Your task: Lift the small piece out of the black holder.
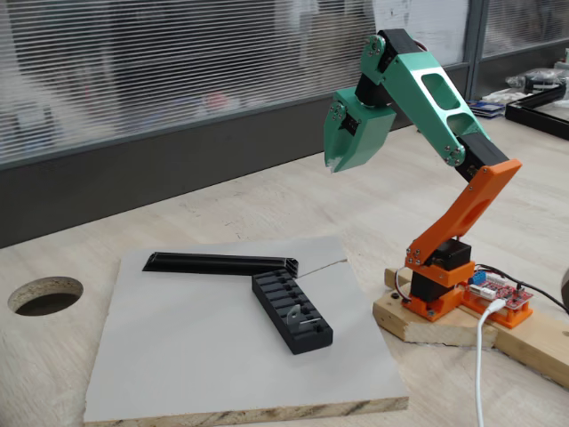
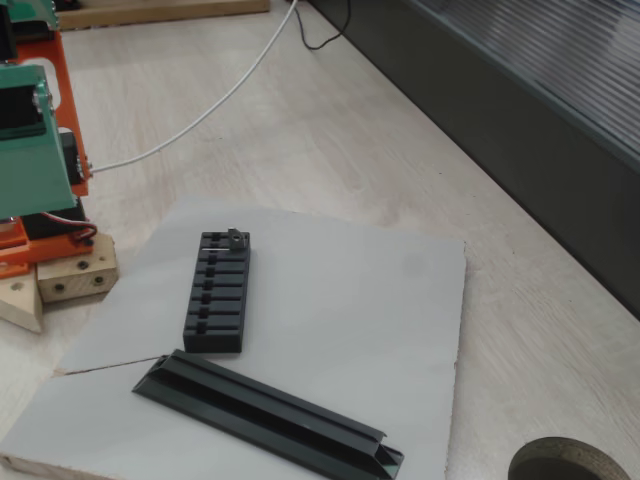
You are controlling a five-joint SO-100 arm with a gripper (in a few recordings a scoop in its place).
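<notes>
The arm [image 1: 444,116] rose from its orange base [image 1: 440,285] toward one o'clock, then folded at the top joint back toward nine. The green gripper [image 1: 335,165] hung pointing toward six, fingers together, holding nothing.

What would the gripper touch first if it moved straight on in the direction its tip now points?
The gripper hangs high, tip pointing down. Straight down it would probably reach the grey board near its far edge, beyond the black holder, not the small piece. Depth is unclear.
</notes>
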